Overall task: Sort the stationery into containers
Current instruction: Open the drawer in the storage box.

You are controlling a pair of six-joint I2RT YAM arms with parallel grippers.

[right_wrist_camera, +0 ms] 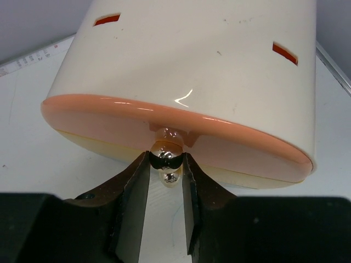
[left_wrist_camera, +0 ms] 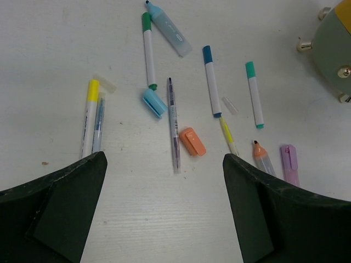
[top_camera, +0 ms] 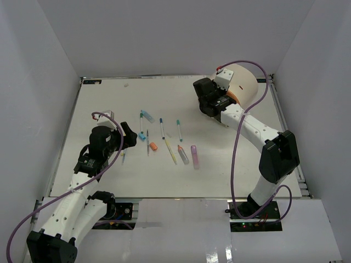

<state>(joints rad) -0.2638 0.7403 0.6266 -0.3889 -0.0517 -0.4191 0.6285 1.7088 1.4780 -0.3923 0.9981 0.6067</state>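
Note:
The stationery (top_camera: 164, 139) lies scattered mid-table: green-capped marker (left_wrist_camera: 148, 49), blue marker (left_wrist_camera: 211, 79), teal marker (left_wrist_camera: 254, 93), purple pen (left_wrist_camera: 174, 123), yellow marker (left_wrist_camera: 89, 118), orange cap (left_wrist_camera: 192, 141) and blue cap (left_wrist_camera: 154, 103). My left gripper (left_wrist_camera: 164, 159) hovers wide open just short of them, nothing between its fingers. The containers are drawers in a cream cylinder (top_camera: 241, 82) lying at the back right. My right gripper (right_wrist_camera: 166, 159) has its fingertips pressed on both sides of the round knob (right_wrist_camera: 167, 153) of the orange drawer (right_wrist_camera: 109, 118).
An orange highlighter (left_wrist_camera: 263, 159) and a purple pen (left_wrist_camera: 289, 159) lie side by side. A grey-olive drawer (left_wrist_camera: 334, 52) with knobs shows at the left wrist view's right edge. A second knob (right_wrist_camera: 170, 178) sits below the gripped one. White walls ring the table (top_camera: 109, 175).

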